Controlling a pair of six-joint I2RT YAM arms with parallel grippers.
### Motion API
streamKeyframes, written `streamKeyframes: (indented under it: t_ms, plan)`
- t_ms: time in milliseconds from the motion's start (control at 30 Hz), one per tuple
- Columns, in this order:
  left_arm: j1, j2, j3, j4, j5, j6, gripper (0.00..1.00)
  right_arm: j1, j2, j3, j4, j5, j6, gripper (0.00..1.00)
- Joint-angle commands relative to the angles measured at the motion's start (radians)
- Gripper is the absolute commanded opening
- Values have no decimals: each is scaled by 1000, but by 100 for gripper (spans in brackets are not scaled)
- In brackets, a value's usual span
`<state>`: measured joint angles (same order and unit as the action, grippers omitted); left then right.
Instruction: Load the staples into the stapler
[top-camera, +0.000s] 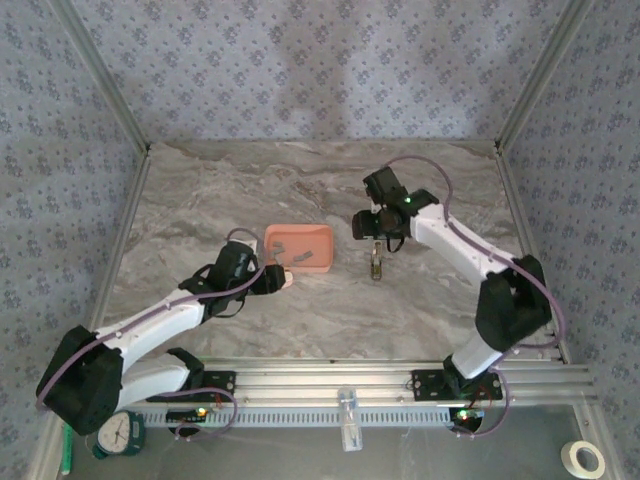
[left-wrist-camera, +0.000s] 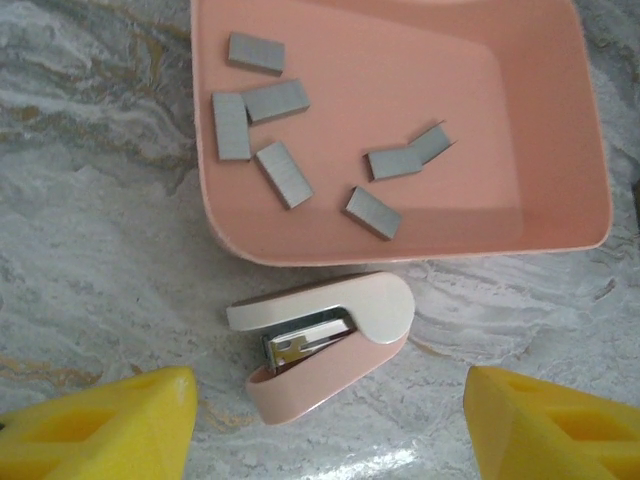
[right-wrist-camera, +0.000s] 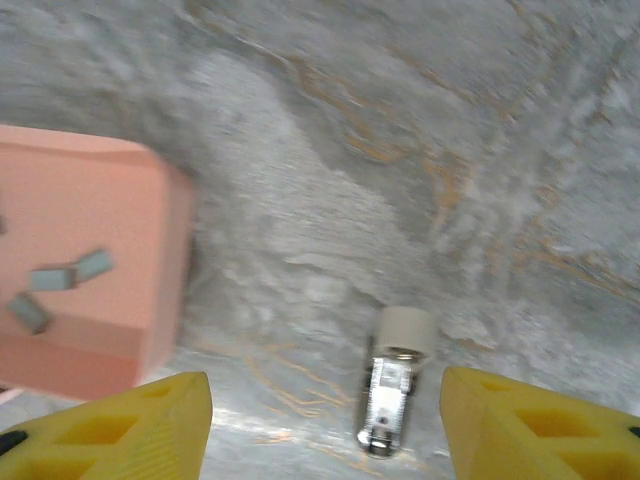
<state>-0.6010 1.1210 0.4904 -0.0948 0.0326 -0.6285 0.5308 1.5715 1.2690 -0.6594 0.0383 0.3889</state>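
Your left gripper (left-wrist-camera: 330, 430) is spread over the stapler (left-wrist-camera: 335, 345), staples (left-wrist-camera: 283, 175) in the tray (left-wrist-camera: 540, 120) at 12 o'clock. Your right gripper (right-wrist-camera: 325, 420) is spread too, over a metal piece (right-wrist-camera: 393, 390).

No writing, label or number can be read.

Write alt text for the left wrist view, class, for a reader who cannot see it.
A small pink-and-white stapler lies on a grey marbled table, close beside a salmon-pink tray holding seven short grey staple strips. The left gripper hovers open and empty, its yellow fingers in the bottom corners.
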Motion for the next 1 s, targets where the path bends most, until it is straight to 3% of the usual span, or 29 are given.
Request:
streamKeyframes:
  t_ms: [0,467,667,967]
  plan:
    - [6,39,-6,16,12,-35,71,44,-28,-68,142,-27,32,63]
    - [1,239,60,94,62,21,72,107,-48,-157,195,-20,36,63]
    - [-18,318,102,133,163,39,71,109,-66,-178,214,-25,36,63]
    - [-70,285,128,106,242,80,64,108,-104,-211,239,-22,34,63]
